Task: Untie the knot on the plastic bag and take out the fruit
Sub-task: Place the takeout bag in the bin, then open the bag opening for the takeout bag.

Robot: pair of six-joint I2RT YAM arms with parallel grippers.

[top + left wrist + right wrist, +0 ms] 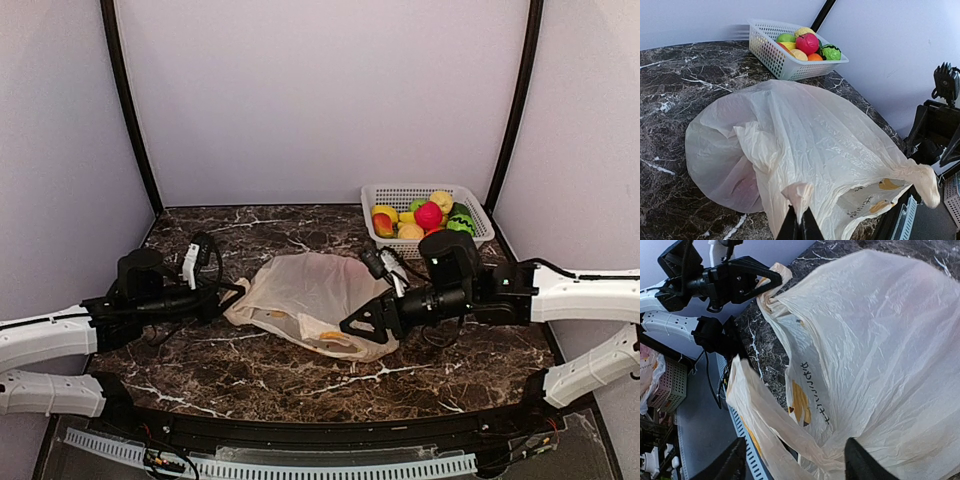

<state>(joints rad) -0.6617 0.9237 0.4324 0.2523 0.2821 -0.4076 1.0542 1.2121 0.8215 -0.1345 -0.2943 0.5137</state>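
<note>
The cream plastic bag (312, 296) lies crumpled in the middle of the marble table (250, 370). My left gripper (236, 292) is at its left edge; in the left wrist view the left gripper (800, 222) is shut on a small flap of the plastic bag (810, 130). My right gripper (348, 326) hangs over the bag's near right end; in the right wrist view the right gripper (795, 467) is open, with a loose handle strip (775, 420) running between its fingers. The knot is out of view. Fruit (428, 214) fills the white basket (385, 243). A faint pink tint (742, 182) shows through the plastic.
The mesh basket (771, 56) stands at the back right, close to the right arm's elbow (450, 255). A black frame rail (300, 432) runs along the table's near edge. Pale walls close in the back and both sides.
</note>
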